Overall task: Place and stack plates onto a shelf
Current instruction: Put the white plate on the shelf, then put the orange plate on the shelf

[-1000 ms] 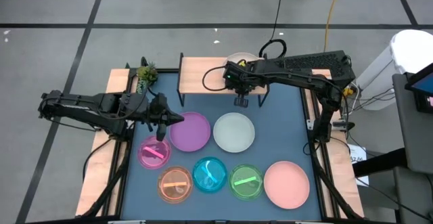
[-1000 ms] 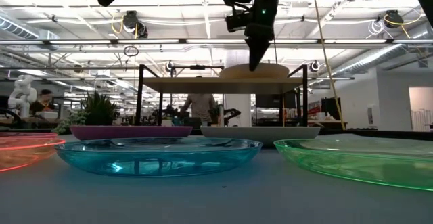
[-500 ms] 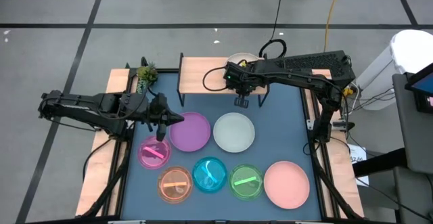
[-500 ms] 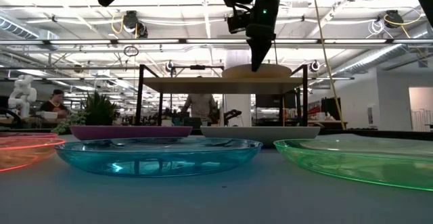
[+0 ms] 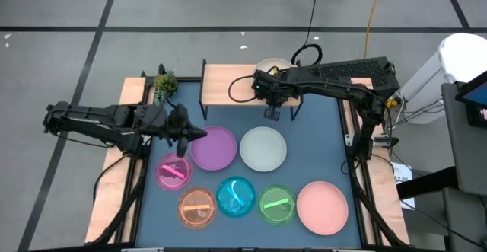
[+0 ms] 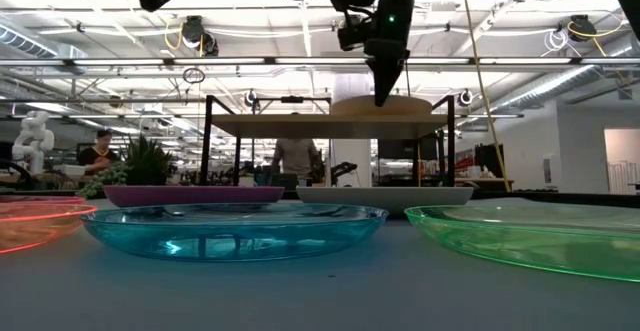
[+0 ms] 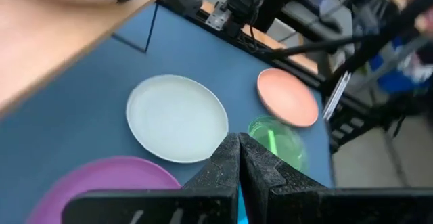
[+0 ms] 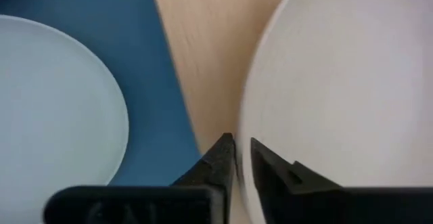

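Note:
The beige plate (image 5: pixel 269 65) lies on the light-wood shelf (image 5: pixel 221 81) at the table's far edge, mostly hidden under my right arm. My right gripper (image 5: pixel 272 113) points down at the plate's near rim, as the low view shows (image 6: pixel 384 97). My left gripper (image 5: pixel 181 136) is shut and hovers empty over the left edge of the purple plate (image 5: pixel 214 147). The white plate (image 5: pixel 263 148), pink plate (image 5: pixel 322 207) and the translucent pink (image 5: pixel 173 170), orange (image 5: pixel 198 208), blue (image 5: pixel 236 196) and green (image 5: pixel 276 204) plates rest flat on the blue table. My right gripper is opening with the beige plate's near rim (image 8: pixel 245 132) between its two fingers, one over the plate's inside and one outside. The fingers (image 6: pixel 385 81) come from above, pointing down. The plate (image 6: pixel 400 104) lies flat on the shelf board.
A small potted plant (image 5: pixel 162 84) stands left of the shelf. Wooden side rails (image 5: pixel 114 183) flank the table. The shelf's black legs (image 6: pixel 207 141) stand behind the purple and white plates. People move in the room beyond the table.
My right gripper has crept a little toward the table's right, and the beige plate has slid along the shelf top with it. My left arm has kept still.

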Motion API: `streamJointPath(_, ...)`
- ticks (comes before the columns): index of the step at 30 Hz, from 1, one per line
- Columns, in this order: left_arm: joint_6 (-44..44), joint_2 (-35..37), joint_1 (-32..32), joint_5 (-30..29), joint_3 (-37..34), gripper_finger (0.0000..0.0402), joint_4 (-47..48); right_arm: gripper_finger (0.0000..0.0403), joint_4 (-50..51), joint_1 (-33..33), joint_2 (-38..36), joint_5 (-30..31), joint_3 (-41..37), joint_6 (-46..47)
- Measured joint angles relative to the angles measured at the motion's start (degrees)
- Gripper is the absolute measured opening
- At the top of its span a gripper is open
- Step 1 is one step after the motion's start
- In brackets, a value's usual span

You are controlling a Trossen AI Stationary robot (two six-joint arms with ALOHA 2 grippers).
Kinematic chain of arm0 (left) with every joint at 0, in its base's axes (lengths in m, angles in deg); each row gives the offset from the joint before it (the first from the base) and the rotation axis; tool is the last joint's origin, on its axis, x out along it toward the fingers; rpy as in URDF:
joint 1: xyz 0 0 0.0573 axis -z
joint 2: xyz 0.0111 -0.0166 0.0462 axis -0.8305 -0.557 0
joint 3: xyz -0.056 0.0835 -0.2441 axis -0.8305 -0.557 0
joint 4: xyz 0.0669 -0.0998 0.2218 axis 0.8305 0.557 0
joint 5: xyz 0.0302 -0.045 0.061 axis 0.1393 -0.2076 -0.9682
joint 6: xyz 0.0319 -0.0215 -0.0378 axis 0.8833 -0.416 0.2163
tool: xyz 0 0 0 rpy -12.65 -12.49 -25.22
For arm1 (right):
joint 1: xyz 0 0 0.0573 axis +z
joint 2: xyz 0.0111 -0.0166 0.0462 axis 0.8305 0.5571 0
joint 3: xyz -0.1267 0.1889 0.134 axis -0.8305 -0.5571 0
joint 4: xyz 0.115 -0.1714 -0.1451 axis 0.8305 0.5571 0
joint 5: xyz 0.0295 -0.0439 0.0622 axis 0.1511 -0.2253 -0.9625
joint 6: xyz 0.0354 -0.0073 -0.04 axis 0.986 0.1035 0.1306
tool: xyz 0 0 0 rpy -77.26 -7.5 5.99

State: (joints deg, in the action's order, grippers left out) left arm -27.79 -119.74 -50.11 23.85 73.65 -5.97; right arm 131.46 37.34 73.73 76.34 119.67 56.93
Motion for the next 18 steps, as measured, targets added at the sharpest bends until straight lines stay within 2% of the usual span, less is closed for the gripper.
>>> streamJointPath(3,-3.56,0.0,0.15,-0.23,0.0,0.0003,-0.04,0.0074,-0.61,-0.02,-1.0,0.07,0.0,-0.01)
streamJointPath(9,-3.71,0.0,1.77,0.43,0.0,0.0003,-0.05,0.0126,-2.15,0.0,-2.77,0.01,0.0,0.02)
streamJointPath(18,-5.26,0.0,4.22,0.19,0.0,0.0003,1.28,0.0153,-4.09,1.73,-7.34,-0.3,0.0,7.05)
